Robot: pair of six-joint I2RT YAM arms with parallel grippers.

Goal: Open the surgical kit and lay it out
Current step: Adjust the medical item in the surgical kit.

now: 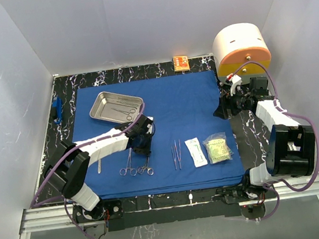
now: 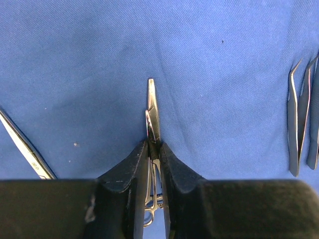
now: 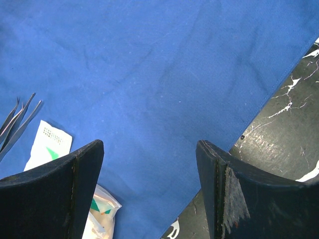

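The surgical kit's blue drape [image 1: 181,102] lies spread flat on the table. A steel tray [image 1: 104,106] stands at its back left with an instrument inside. My left gripper [image 1: 145,141] is shut on ring-handled forceps [image 2: 153,107], whose tips point away just over the cloth. A second pair of forceps [image 1: 128,169] lies to the left, and a slim instrument [image 1: 99,163] beyond it. Tweezers [image 1: 176,154] and two sealed packets [image 1: 196,151] [image 1: 218,149] lie in a row to the right. My right gripper [image 3: 149,149] stands open above the drape's right edge, holding nothing.
A big cream-and-orange cylinder [image 1: 241,48] stands at the back right, close behind the right arm. A small orange box [image 1: 181,63] sits at the back edge. A blue object [image 1: 57,108] is at the left edge. White walls enclose the black marbled table [image 1: 239,130].
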